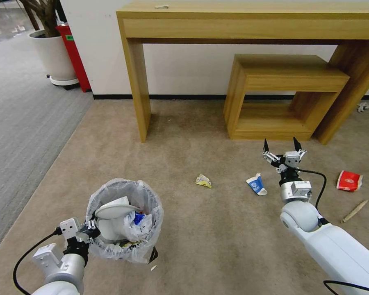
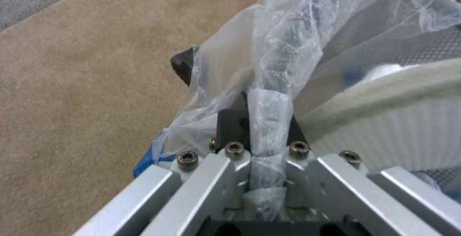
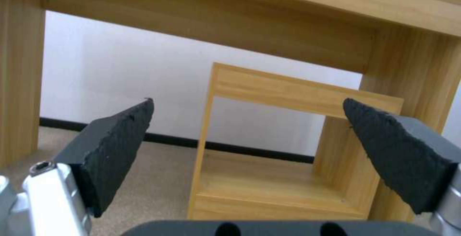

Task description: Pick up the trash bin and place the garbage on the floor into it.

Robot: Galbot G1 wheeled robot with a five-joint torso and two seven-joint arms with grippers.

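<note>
The left gripper (image 1: pixel 90 230) pinches the bin (image 1: pixel 124 219) rim and liner between closed fingers (image 2: pixel 230 128). The right gripper (image 1: pixel 282 146), fingers spread wide and empty, hangs above the floor (image 1: pixel 217 246) near the blue-white carton (image 1: pixel 256 184).

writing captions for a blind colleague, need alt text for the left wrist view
The left gripper is shut on the rim of the small round black trash bin, pinching its translucent whitish plastic bag liner, above the beige short-pile carpet floor.
</note>
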